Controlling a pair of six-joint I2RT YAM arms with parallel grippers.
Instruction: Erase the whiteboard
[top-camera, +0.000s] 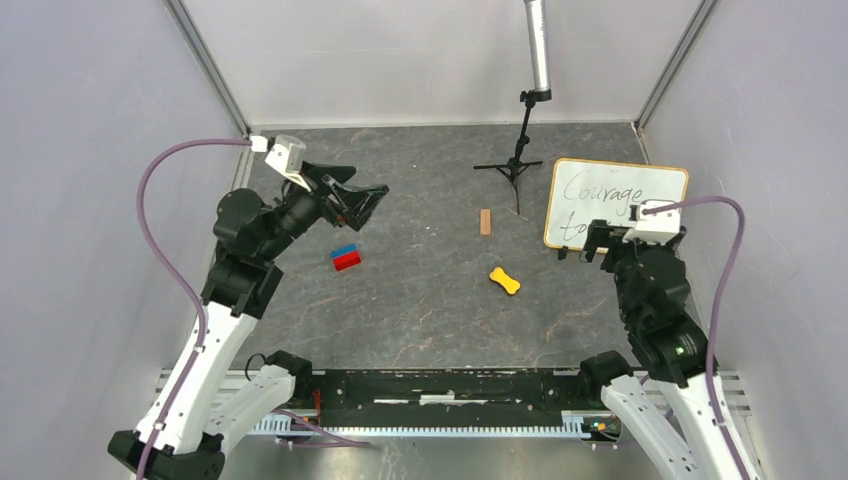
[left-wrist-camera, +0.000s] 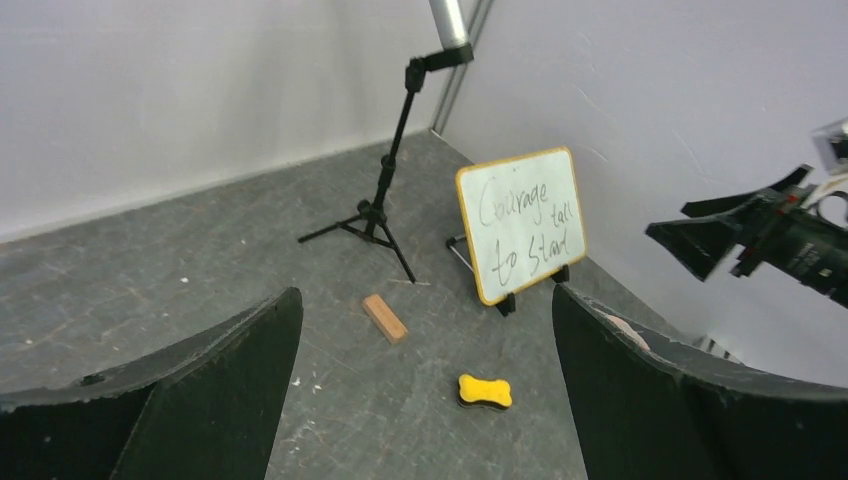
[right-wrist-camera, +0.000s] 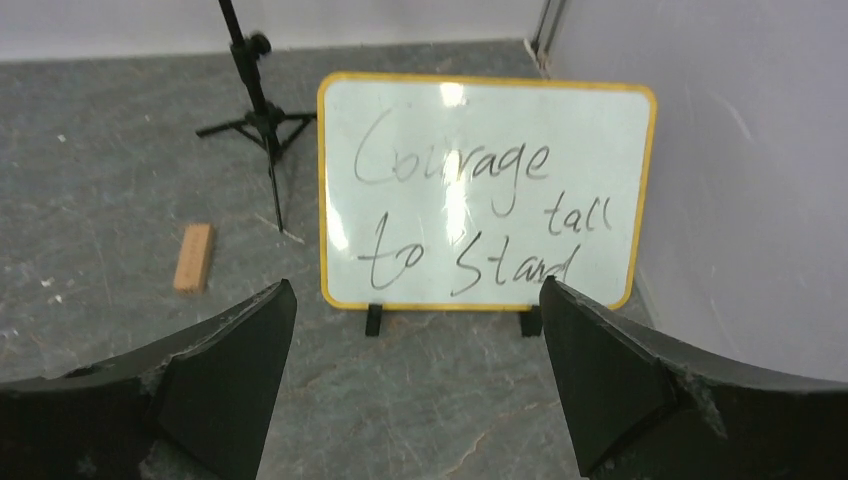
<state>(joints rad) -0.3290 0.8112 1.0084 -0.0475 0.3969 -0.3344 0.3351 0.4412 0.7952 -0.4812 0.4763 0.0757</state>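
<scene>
The whiteboard (top-camera: 612, 192) stands upright on small black feet at the right rear, with a yellow-wood frame and dark handwriting "Courage tall to Stand". It also shows in the left wrist view (left-wrist-camera: 522, 222) and stands in the middle of the right wrist view (right-wrist-camera: 485, 190). A yellow bone-shaped eraser (top-camera: 505, 280) lies flat on the floor in front of the board, and it shows in the left wrist view (left-wrist-camera: 485, 391). My left gripper (top-camera: 368, 208) is open and empty, raised at the left and far from the eraser (left-wrist-camera: 425, 300). My right gripper (top-camera: 600, 240) is open and empty just before the board's lower edge (right-wrist-camera: 415, 290).
A small wooden block (top-camera: 486, 221) lies left of the board. A red-and-blue block (top-camera: 346, 257) lies below my left gripper. A black tripod stand (top-camera: 516, 160) with a metal pole stands at the rear. Grey walls enclose the dark floor on three sides.
</scene>
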